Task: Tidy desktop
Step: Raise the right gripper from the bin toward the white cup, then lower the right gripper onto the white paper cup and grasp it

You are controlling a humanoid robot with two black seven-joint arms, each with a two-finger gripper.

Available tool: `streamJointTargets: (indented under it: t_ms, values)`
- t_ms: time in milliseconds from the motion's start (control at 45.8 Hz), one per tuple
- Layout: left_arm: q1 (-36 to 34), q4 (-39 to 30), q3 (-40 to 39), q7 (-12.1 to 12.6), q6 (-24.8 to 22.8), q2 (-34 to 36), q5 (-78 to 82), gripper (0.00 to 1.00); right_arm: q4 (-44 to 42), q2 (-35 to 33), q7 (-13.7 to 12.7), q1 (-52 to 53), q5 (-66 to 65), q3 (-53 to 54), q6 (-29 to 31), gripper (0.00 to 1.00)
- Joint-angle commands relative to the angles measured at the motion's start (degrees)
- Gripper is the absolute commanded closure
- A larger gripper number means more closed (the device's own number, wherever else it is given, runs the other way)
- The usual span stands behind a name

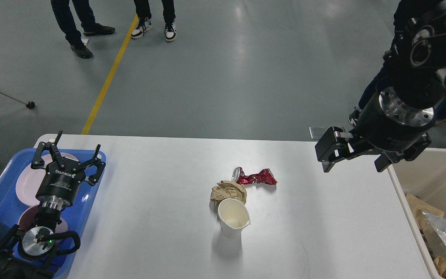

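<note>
Near the middle of the desktop [149, 240] sit a cup [233, 221], paper wad [229, 191] and crushed can [254, 177], left of the nearer, empty-fingered right gripper [329, 149], which is fully open.

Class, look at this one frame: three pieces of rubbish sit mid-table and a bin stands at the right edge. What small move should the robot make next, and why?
Probably swing the right end effector left and down toward the crushed red can. It hangs empty above the desktop near the beige bin, nearer the can than the left end effector, which is open over the blue tray.
</note>
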Motion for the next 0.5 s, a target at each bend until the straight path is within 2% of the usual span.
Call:
streamJointTargets:
  t_ms: [0, 262, 480]
  values:
    - [0.00, 0.00, 0.00, 0.00, 0.00, 0.00, -0.01, 0.04, 0.38, -0.04, 0.01, 0.25, 0.13, -0.20, -0.72, 0.00]
    - [0.00, 0.00, 0.00, 0.00, 0.00, 0.00, -0.01, 0.04, -0.49, 0.40, 0.01, -1.16, 0.13, 0.94, -0.72, 0.00]
    - [0.00, 0.00, 0.00, 0.00, 0.00, 0.00, -0.01, 0.04, -6.55, 7.16, 0.01, -10.02, 0.57, 10.24, -5.02, 0.00]
